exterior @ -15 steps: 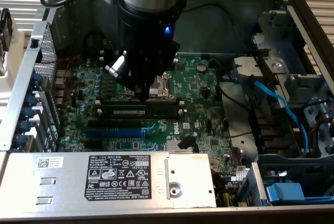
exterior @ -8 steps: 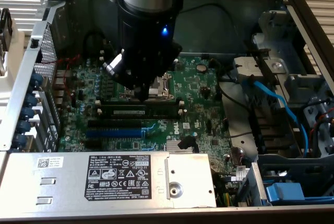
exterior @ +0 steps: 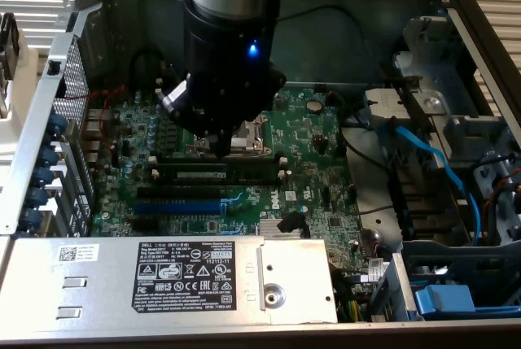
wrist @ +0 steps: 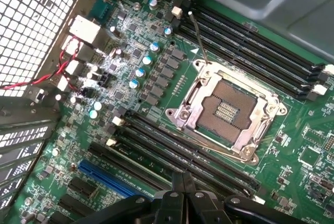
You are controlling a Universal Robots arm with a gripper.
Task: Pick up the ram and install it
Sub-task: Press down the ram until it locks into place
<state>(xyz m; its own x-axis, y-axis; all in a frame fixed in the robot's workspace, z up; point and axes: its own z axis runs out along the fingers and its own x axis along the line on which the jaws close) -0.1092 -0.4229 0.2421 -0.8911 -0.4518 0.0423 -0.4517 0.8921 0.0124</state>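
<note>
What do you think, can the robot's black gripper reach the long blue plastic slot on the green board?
Probably yes. The gripper hangs low over the long black slots, and the long blue plastic slot lies close beside them, open from above, with no cable or part lying across it.

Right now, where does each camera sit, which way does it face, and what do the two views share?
Exterior view: off the arm, above the open computer case, looking down at the motherboard; the arm's dark wrist and the gripper show over the board.
Wrist view: on the wrist, looking down close at the board; the shut gripper shows at the frame edge.
Shared: the processor socket, the blue slot, the black memory slots.
</note>
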